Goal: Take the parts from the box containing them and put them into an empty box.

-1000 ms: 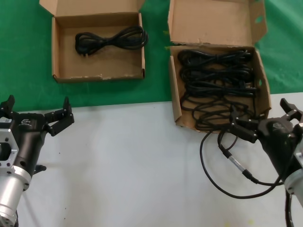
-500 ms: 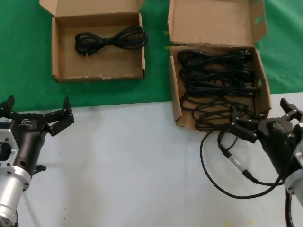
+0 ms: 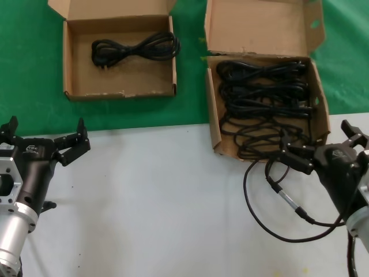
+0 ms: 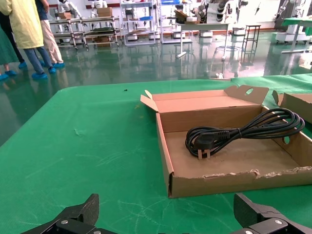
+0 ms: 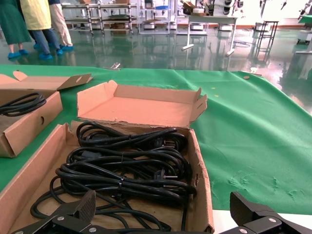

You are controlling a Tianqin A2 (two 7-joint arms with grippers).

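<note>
The bigger cardboard box (image 3: 211, 115) at the right, with a tall lid flap (image 3: 259, 26), holds several looped black power cords (image 3: 262, 92). In the right wrist view that box (image 5: 201, 180) and its cords (image 5: 126, 165) lie just beyond my fingers. The smaller box (image 3: 127, 78) at the far left holds one cord (image 3: 135, 49), which the left wrist view also shows (image 4: 243, 131). My right gripper (image 3: 320, 141) hovers open at the bigger box's near right corner. My left gripper (image 3: 45, 131) is open over the white table's edge, short of the smaller box (image 4: 243, 178).
A thin black robot wire with a silver connector (image 3: 282, 199) loops on the white table (image 3: 161, 202) beside my right arm. Green cloth (image 3: 190, 75) covers the far half under both boxes. People and shelving stand far behind.
</note>
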